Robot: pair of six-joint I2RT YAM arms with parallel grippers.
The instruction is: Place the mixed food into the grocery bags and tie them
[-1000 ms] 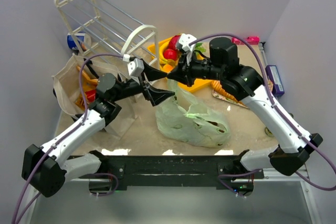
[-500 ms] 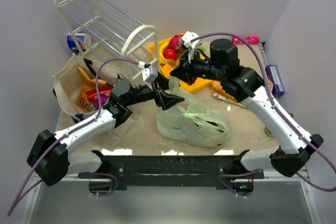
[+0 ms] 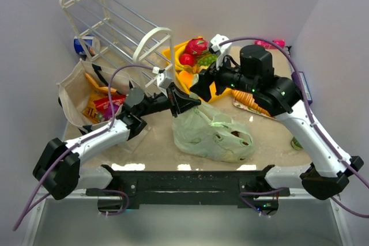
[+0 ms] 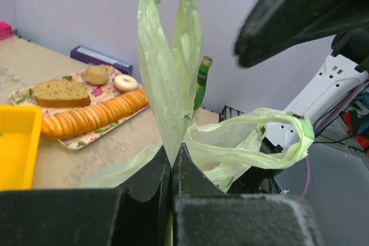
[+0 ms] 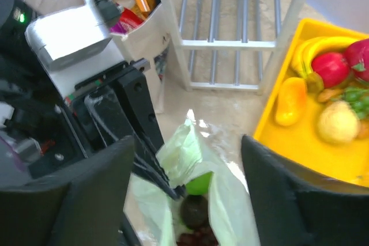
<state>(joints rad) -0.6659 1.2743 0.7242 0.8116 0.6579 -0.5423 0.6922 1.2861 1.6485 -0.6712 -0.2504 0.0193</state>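
My left gripper [image 3: 187,103] [image 4: 171,156] is shut on one loop handle [image 4: 168,84] of the pale-green grocery bag [image 3: 214,135], holding it up. The bag's second loop [image 4: 253,133] hangs to the right. My right gripper [image 3: 203,83] [image 5: 187,191] stands open just above the bag's mouth, touching nothing. Down inside the bag lie a green apple [image 5: 200,183] and a dark fruit [image 5: 195,211]. The beige tote [image 3: 74,90] at the left holds orange chip bags [image 3: 92,110] and a red packet [image 3: 107,104].
A yellow tray [image 3: 179,76] [image 5: 277,142] with toy fruit sits behind the bag. A white wire rack [image 3: 109,24] lies at the back left. A patterned tray of bread [image 3: 253,106] [image 4: 86,116] and a green bottle [image 4: 202,82] are on the right.
My left gripper reached the raised bag handle and shut on it. My right gripper opened, let the handle go and drew back to the right.
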